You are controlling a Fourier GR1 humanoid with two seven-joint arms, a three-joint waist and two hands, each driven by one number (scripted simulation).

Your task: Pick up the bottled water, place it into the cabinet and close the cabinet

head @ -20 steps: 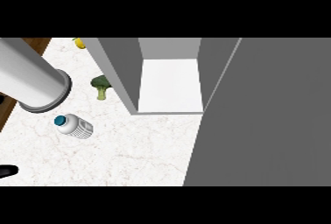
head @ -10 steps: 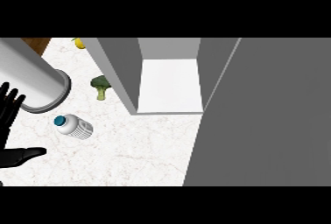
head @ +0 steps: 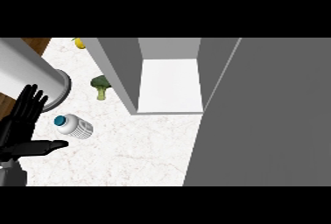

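The bottled water [head: 73, 126], white with a blue cap, stands on the pale marble counter [head: 135, 153] at the left. My left hand [head: 18, 131] comes in from the lower left edge, just left of the bottle and apart from it. It is open, fingers straight up, and its thumb points right just below the bottle. The cabinet [head: 169, 85] stands open in the middle, showing a bare white shelf. Its grey door [head: 265, 118] fills the right side of the view. My right hand does not show.
A large grey cylinder [head: 26, 76] slants in from the upper left, just above my left hand. A broccoli floret [head: 100, 86] lies beside the cabinet's left wall [head: 119, 70]. Something small and yellow [head: 79, 42] sits at the counter's far edge.
My left hand has come up into view from the lower left edge and now stands beside the bottle. The bottle and the cabinet door have not moved.
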